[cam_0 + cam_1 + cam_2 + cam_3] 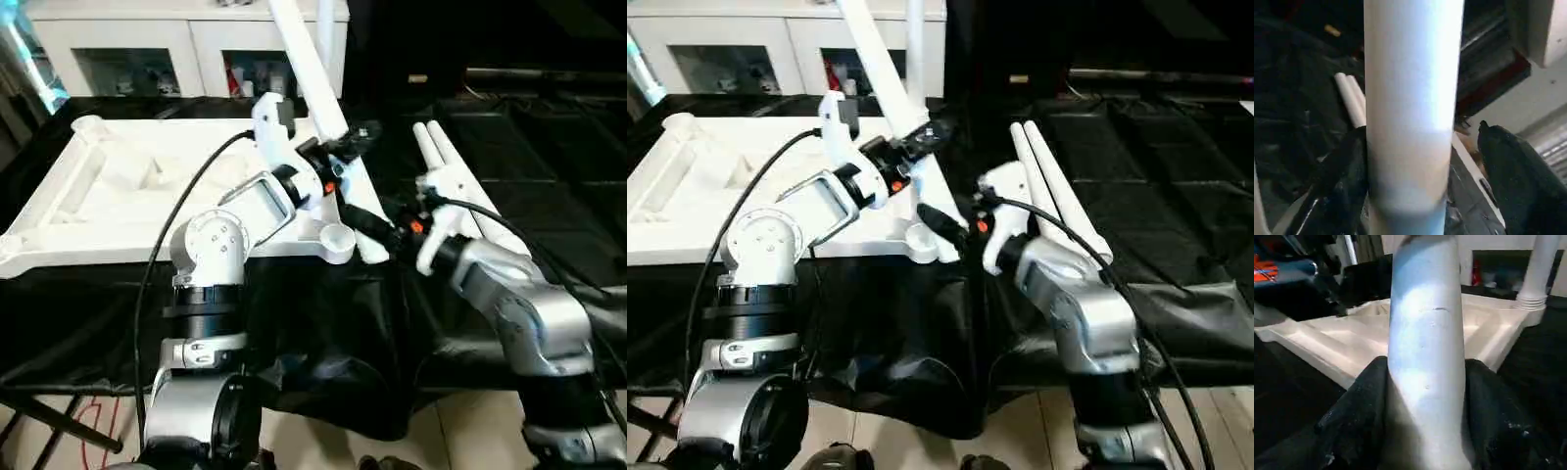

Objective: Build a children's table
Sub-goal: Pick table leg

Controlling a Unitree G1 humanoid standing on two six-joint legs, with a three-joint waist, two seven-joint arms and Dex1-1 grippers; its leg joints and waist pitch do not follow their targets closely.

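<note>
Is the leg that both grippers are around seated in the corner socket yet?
No. The leg leans tilted, its lower end beside the near corner socket, not in it.

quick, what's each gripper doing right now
left gripper: around the tilted white leg, one finger touching it, the other a little off.
right gripper: shut on the same leg, lower down near the tabletop corner.

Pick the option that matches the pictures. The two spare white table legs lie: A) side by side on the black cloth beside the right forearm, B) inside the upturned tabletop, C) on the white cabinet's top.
A: the two spare legs lie side by side on the black cloth, by the right forearm, off the tabletop.
</note>
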